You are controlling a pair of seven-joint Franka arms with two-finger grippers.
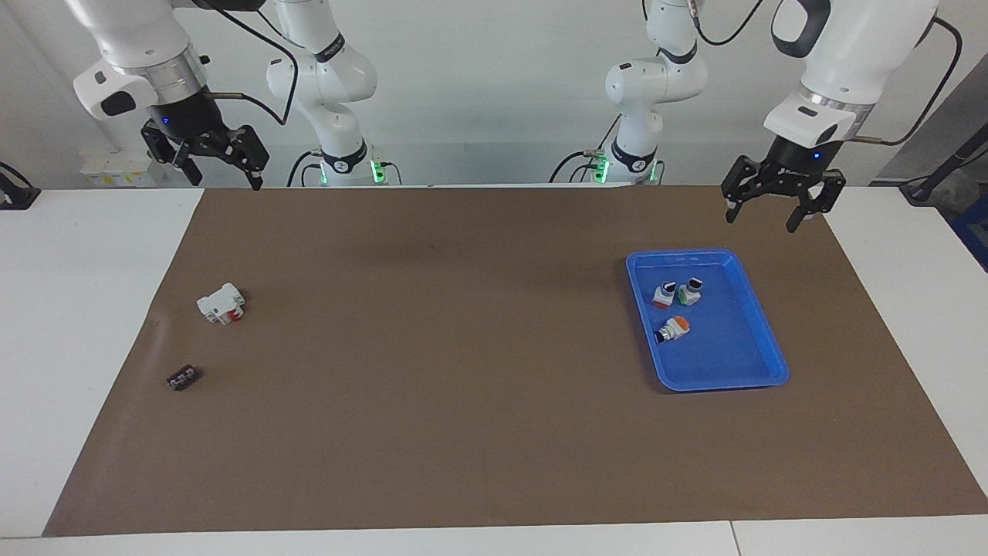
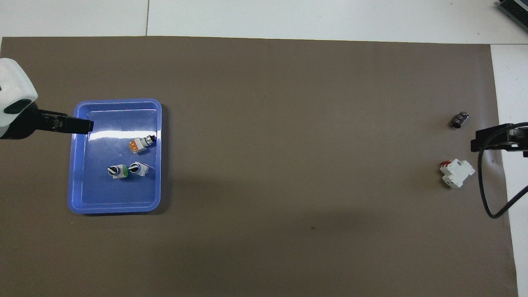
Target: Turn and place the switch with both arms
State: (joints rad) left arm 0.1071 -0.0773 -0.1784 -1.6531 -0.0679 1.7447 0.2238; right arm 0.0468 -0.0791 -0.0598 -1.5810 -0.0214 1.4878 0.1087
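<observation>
Brown mat holds a blue tray (image 1: 764, 324) with the switch (image 1: 672, 330); both pincers released.

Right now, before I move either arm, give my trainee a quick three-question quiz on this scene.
1. True or false: the switch with the orange end lies on its side in the blue tray.
2. Which pincer hangs up by the tray's end of the table?
A. the left pincer
B. the right pincer
3. Fill in: the white block with the red mark lies on the brown mat, ______ to the robots than the small dark part.

Key: 1 true; 2 A; 3 nearer.
</observation>
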